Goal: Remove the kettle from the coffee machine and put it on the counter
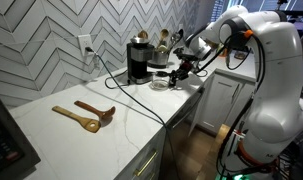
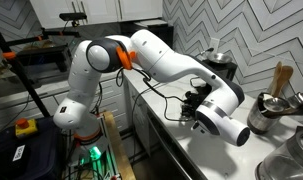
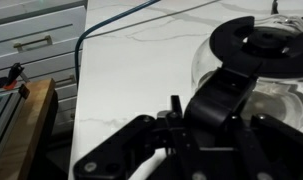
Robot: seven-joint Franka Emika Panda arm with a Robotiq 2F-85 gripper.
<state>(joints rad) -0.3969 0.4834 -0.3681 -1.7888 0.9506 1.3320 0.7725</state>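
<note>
The kettle (image 3: 246, 45), a clear-glass carafe with a black lid, fills the upper right of the wrist view, low over the white counter (image 3: 131, 70). Its black handle runs down between my fingers. My gripper (image 3: 213, 110) is shut on that handle. In an exterior view the gripper (image 1: 179, 72) holds the kettle (image 1: 164, 80) just in front of the black coffee machine (image 1: 139, 58), off its plate. I cannot tell whether the kettle touches the counter (image 1: 81, 135). In an exterior view my gripper (image 2: 194, 103) and arm hide the kettle; the coffee machine (image 2: 221, 68) stands behind.
Wooden spoons (image 1: 86, 115) lie on the counter nearer the camera. A black cord (image 1: 131, 95) loops from the wall outlet (image 1: 86, 45) across the counter. A utensil holder (image 1: 163, 42) stands behind the machine. A shiny metal vessel (image 2: 266, 110) sits beside my arm. White cabinet drawers (image 3: 36, 40) lie below the counter's edge.
</note>
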